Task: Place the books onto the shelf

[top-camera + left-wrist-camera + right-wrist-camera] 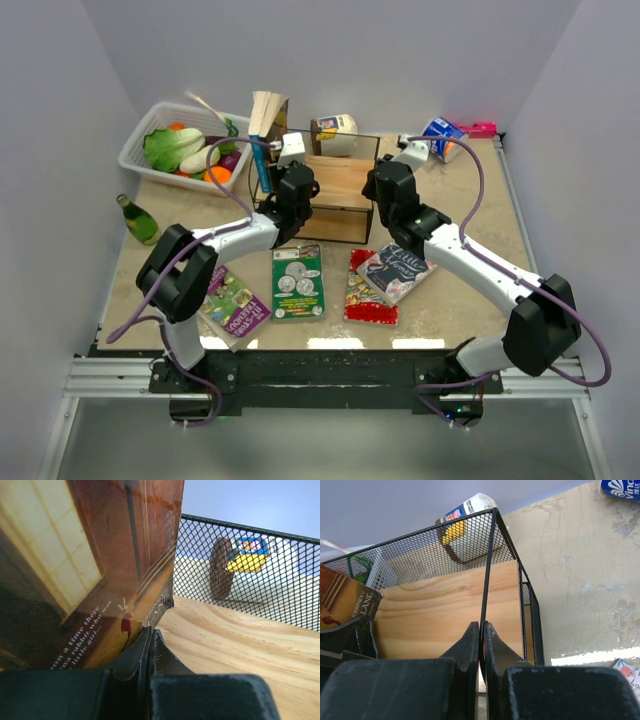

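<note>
**Concealed areas.** In the top view the wrists cover the fingertips of both tools. The top board and the arms hide part of the lower tier of the shelf (335, 190). The left forearm overlaps the purple-and-green book (235, 302). The dark grey book (398, 270) lies over part of the red book (366, 295). In the left wrist view the brown book (90, 565) is cut off at the top and left edges, and its cover text is only partly legible.

**Tool state.** The left tool (150, 642) is pressed together, against the side of the brown book. That book stands upright over the top board at the shelf's 9 o'clock end. The right tool (481, 642) is pressed together on a thin black frame bar at the shelf's 3 o'clock end.

**Task items.** The green book (297, 282) and the purple-and-green, red and dark grey books lie flat on the worktop (450, 310), at 6 o'clock from the shelf.
</note>
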